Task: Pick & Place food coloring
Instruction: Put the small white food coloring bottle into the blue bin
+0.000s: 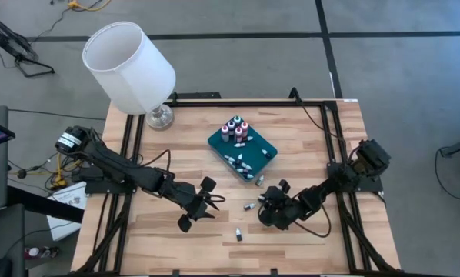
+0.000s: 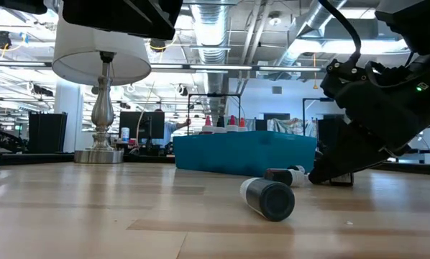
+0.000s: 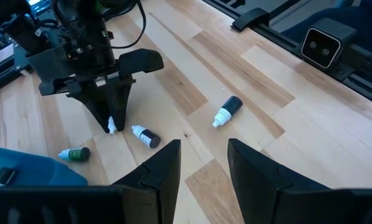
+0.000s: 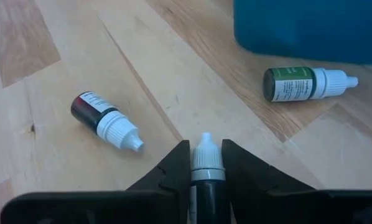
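Right wrist view: a small dark dropper bottle with a whitish pointed cap (image 4: 201, 168) stands squeezed between the right pincer (image 4: 201, 163) fingers, cap pointing forward, so this pincer is clamped on it.
Right pincer place: low over the pale wooden counter (image 1: 307, 131), just in front of the flat teal rectangular tray (image 1: 265, 145), as the high view shows at (image 1: 274, 206).
Step in hand: the pick looks made; by my reading the bottle is gripped and waits to be carried.
Loose bottles nearby: a dark-bodied bottle with a white label (image 4: 105, 121) and a green-bodied bottle (image 4: 307, 83) lie on their sides on the counter, apart from the pincer; the green one rests just beside the tray wall.
Farther bottle: another dark bottle (image 1: 238, 235) lies alone nearer the front edge of the counter.
Tray contents: several bottles stand upright in a cluster (image 1: 235, 129) at the far corner and a few lie flat beside them.
Left pincer: its fingers (image 3: 163, 167) stand apart, holding nothing, hovering at (image 1: 207, 201) beside the right arm.
Next move calls for: a lift clear of the two lying bottles, then a short carry over the tray rim and a release onto a free part of the tray.
Bystander: a white-shaded table lamp (image 1: 130, 65) stands at the far left corner.
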Motion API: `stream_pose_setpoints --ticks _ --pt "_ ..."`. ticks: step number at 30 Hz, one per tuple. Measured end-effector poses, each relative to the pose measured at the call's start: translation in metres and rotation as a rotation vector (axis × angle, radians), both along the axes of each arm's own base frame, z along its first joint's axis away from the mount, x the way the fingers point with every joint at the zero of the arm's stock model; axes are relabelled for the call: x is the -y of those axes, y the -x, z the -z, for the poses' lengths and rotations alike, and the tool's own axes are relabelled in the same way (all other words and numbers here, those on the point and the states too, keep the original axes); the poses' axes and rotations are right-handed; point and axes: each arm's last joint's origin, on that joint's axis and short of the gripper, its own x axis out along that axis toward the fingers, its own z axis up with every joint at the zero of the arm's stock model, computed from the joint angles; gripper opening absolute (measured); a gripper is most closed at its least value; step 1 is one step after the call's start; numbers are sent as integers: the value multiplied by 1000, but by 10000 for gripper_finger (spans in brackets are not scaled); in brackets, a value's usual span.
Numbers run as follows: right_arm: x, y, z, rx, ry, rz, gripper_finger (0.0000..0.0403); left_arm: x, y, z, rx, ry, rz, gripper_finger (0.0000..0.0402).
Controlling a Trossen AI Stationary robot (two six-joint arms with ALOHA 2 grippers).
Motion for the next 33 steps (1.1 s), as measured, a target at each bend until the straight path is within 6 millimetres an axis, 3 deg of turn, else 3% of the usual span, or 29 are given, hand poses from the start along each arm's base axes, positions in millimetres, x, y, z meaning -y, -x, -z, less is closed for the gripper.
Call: stream_pose_setpoints --ticks 27,33 --pt "-5 -8 -7 -73 102 -114 76 -3 0 2 -17 -21 -104 128" --pt "-5 -6 -24 -57 121 -155 76 -4 1 6 -21 -9 -127 128"
